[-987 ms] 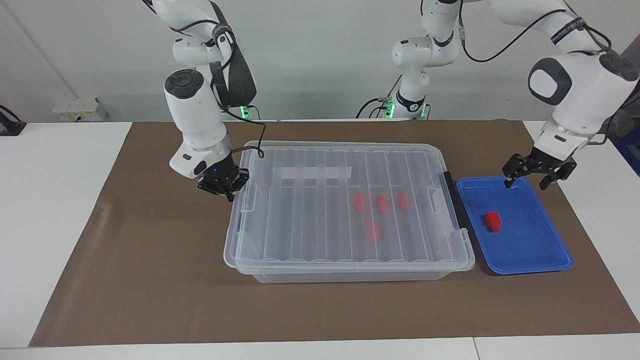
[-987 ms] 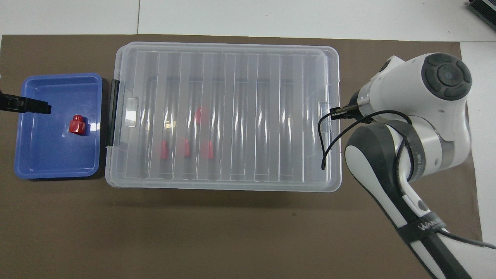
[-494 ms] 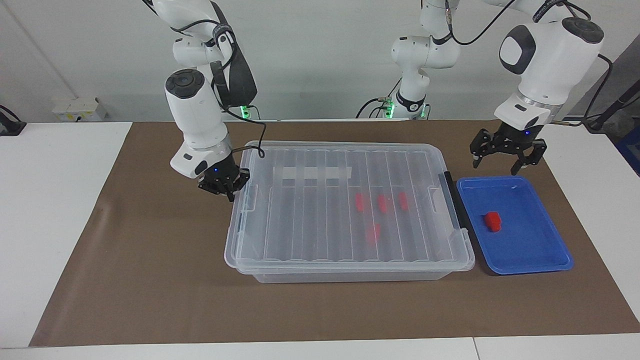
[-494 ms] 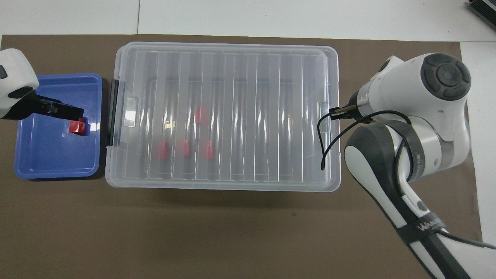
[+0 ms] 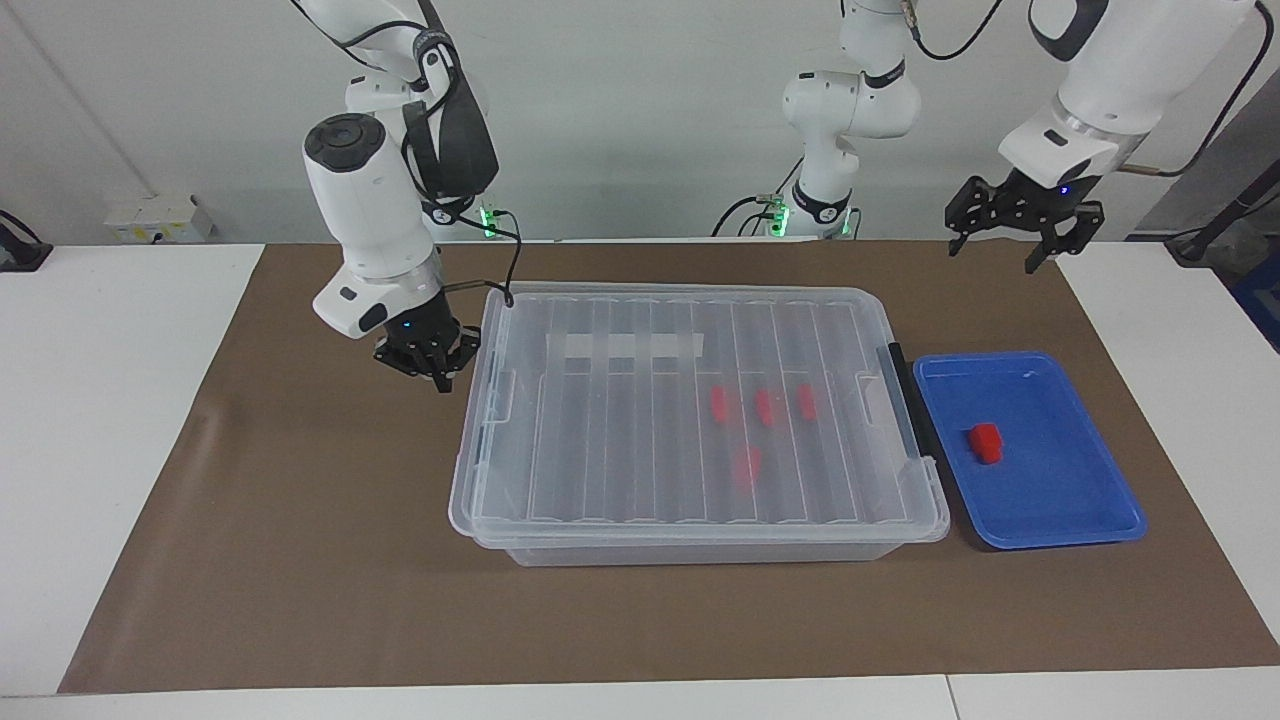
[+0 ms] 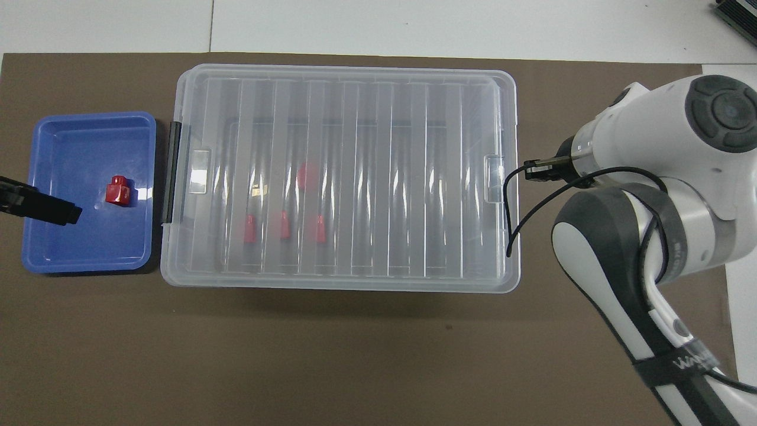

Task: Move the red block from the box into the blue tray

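The box [image 5: 690, 420] is a clear bin with its ribbed lid on, and several red blocks [image 5: 765, 405] show through the lid. Beside its black latch lies the blue tray [image 5: 1060, 520] with one red block [image 5: 986, 442] in it, also seen from above as the red block [image 6: 117, 191] in the blue tray [image 6: 89, 117]. My left gripper [image 5: 994, 252] hangs open and empty, high above the mat on the robots' side of the tray. My right gripper [image 5: 437, 381] is shut on nothing, well above the mat just off the box's unlatched end.
A brown mat [image 5: 300, 560] covers the table under the box and tray. The right arm's cable [image 6: 511, 213] hangs over the box's end. White table [image 5: 100, 450] lies bare past the mat.
My left gripper has risen from well above the table to higher still, drawing back toward the robots. My right gripper has pulled a little up and away from the box's end.
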### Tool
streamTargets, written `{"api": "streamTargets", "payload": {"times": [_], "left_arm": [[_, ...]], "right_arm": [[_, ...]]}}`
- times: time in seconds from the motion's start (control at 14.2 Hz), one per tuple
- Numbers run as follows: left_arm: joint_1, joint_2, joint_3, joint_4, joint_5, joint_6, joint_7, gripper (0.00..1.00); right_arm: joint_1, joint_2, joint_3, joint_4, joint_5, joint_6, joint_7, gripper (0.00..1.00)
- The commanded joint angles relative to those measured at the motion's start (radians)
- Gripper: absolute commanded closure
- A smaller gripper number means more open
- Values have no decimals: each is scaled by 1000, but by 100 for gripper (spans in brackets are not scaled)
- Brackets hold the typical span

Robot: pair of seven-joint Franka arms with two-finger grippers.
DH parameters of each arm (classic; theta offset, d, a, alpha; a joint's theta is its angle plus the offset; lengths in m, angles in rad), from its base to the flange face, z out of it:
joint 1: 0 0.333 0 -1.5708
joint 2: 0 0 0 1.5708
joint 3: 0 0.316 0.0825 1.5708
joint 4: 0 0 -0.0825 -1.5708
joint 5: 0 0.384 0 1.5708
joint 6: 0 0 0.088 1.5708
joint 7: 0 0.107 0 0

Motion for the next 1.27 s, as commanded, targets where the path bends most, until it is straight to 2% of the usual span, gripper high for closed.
{"api": "streamTargets", "payload": {"times": [0.0, 0.14, 0.35, 0.49, 0.85, 0.92, 1.06, 1.2], "left_arm": [[63, 46, -36, 130, 28, -97, 14, 0], [82, 23, -39, 52, 32, 13, 21, 0], [77, 46, -41, 34, 42, 64, 21, 0], [62, 31, -39, -34, 39, 115, 25, 0], [51, 72, -45, -31, 46, 135, 25, 0], [42, 107, -45, -10, 43, 129, 23, 0], [47, 178, -52, 108, 37, 74, 25, 0], [47, 164, -52, 89, 40, 77, 25, 0]], "right_arm": [[-9, -62, -40, -10, 15, -54, 33, 0], [-10, -93, -85, -5, 15, -94, 33, 0], [-15, -122, -142, 25, 15, -152, 25, 0], [-36, -122, -148, 83, 15, -223, 27, 0], [-68, -101, -145, 231, 6, -387, 27, 0], [-71, -93, -143, 246, 3, -403, 22, 0], [-73, -102, -140, 254, 3, -423, 22, 0], [-73, -122, -140, 233, 6, -438, 21, 0]]}}
